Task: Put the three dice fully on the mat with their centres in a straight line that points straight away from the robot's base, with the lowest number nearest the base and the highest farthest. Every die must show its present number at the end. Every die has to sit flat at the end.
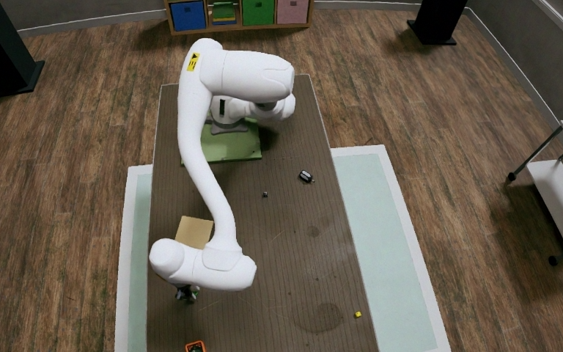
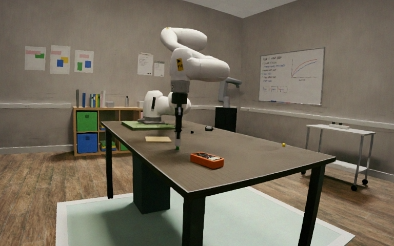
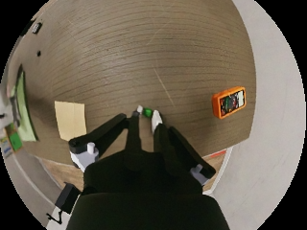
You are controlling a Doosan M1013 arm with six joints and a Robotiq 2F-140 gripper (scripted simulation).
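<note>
My gripper is down at the table top near its left edge, fingers a little apart and straddling a small green die, which rests on the table between the fingertips. The tan mat lies just behind the gripper, toward the base. A black die sits mid-table. A yellow die sits near the table's far right corner. The numbers on the dice are too small to read.
An orange device lies near the table's front edge, close to the gripper. A small black gadget lies past the black die. The arm stands on a green base plate.
</note>
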